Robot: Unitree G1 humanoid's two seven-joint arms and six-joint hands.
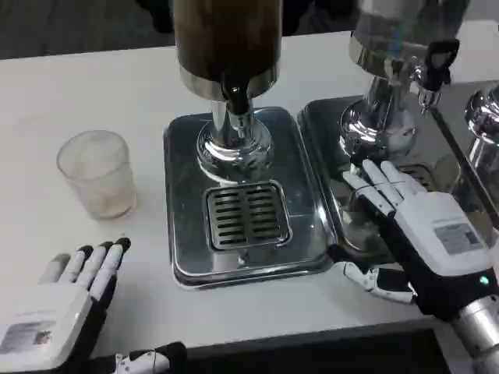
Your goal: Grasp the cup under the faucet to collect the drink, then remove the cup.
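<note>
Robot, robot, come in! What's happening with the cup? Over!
Both hands open: left hand, right hand. Clear plastic cup standing left of the steel drip tray, untouched. Path clear.

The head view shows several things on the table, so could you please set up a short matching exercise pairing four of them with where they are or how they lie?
Things:
1. cup
2. left hand
3. right hand
4. slotted drain grate

Places or states:
A. set into the steel tray below the dark dispenser's faucet
B. lying over the neighbouring steel tray, fingers extended
C. standing on the white table, left of the trays
D. lying flat on the table at the near left, holding nothing

Pairs: 1-C, 2-D, 3-B, 4-A
</note>
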